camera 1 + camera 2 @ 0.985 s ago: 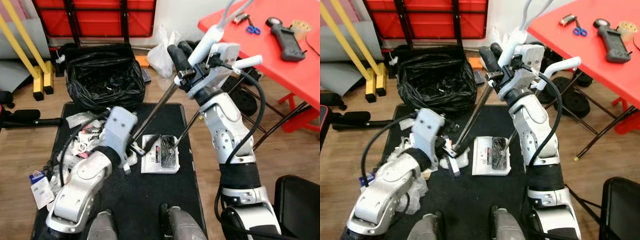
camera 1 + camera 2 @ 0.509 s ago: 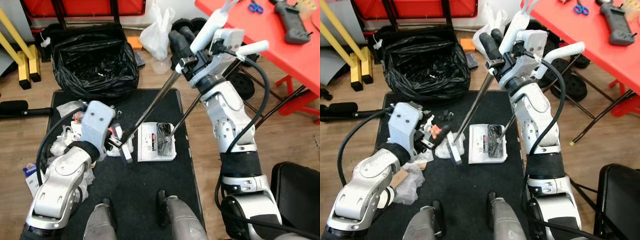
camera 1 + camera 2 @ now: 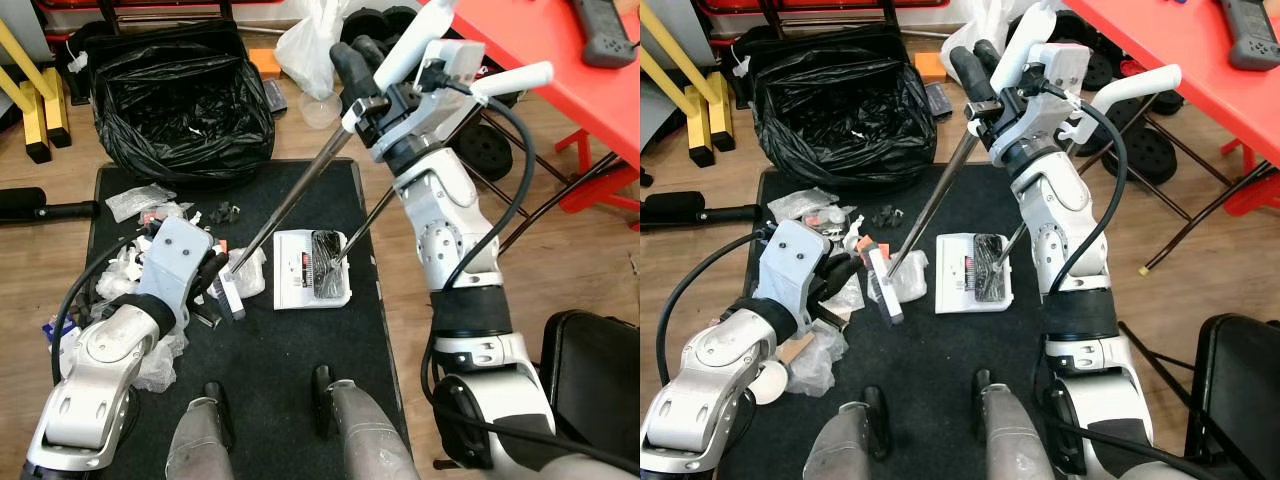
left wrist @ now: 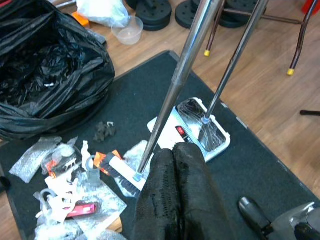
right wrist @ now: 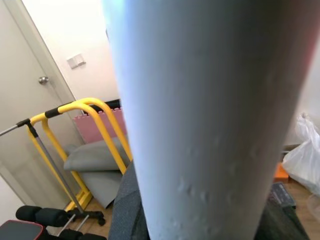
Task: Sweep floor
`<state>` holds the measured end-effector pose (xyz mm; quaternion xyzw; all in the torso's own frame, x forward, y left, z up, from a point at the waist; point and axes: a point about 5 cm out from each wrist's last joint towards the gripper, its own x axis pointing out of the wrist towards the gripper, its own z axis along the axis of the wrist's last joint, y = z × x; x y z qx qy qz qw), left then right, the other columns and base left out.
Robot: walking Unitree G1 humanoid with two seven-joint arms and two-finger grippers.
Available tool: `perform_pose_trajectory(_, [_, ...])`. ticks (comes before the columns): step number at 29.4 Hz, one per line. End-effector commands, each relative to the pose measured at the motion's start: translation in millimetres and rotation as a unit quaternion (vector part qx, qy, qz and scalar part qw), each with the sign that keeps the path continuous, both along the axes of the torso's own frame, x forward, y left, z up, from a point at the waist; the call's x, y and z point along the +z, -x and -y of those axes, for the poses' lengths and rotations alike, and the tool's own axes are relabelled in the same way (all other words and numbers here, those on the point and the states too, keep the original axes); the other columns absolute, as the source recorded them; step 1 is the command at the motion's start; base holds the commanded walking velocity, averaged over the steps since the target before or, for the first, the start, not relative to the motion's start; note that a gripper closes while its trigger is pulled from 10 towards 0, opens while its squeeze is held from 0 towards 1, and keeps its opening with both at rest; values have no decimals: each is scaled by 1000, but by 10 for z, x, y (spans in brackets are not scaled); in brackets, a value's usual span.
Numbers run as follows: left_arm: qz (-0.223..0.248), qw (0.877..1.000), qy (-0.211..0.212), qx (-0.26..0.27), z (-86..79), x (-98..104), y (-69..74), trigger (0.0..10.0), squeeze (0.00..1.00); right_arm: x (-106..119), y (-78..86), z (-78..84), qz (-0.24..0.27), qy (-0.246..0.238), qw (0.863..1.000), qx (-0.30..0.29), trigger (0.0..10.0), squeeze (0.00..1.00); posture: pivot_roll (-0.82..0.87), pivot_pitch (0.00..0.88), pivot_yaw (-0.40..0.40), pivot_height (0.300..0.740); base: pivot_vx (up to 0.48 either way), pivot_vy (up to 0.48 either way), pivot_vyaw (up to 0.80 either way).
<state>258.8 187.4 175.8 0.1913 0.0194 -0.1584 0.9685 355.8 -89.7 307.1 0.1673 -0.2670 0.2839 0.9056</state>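
Left wrist view: left tool (image 4: 175, 165) pressed together, empty; right tool (image 3: 985, 75) not in view.

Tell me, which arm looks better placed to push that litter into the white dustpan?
Probably the right: the left gripper sits high above the broom head and the litter. The right gripper is high on the broom handle.

Wood floor (image 3: 590, 250), black mat (image 3: 290, 350), red table (image 3: 560, 60).
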Motion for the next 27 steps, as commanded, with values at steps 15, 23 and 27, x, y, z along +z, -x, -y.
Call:
perform_pose_trajectory(15, [54,990,53,115,-83,164,23,10000,0,-67,-157,-47,7,-57,998,27,10000,0,-116,452,-163,740,0,0,0])
perform_pose_trajectory(23, [92,986,72,117,-105,313,13,10000,0,-369,-302,-62,-33,-23,999,3,10000,0,-122,451,-172,740,0,0,0])
perform_pose_trajectory(27, [100,985,74,119,-101,355,-2,10000,0,-427,-322,-15,-41,-17,999,-5,10000,0,-122,448,-173,740,0,0,0])
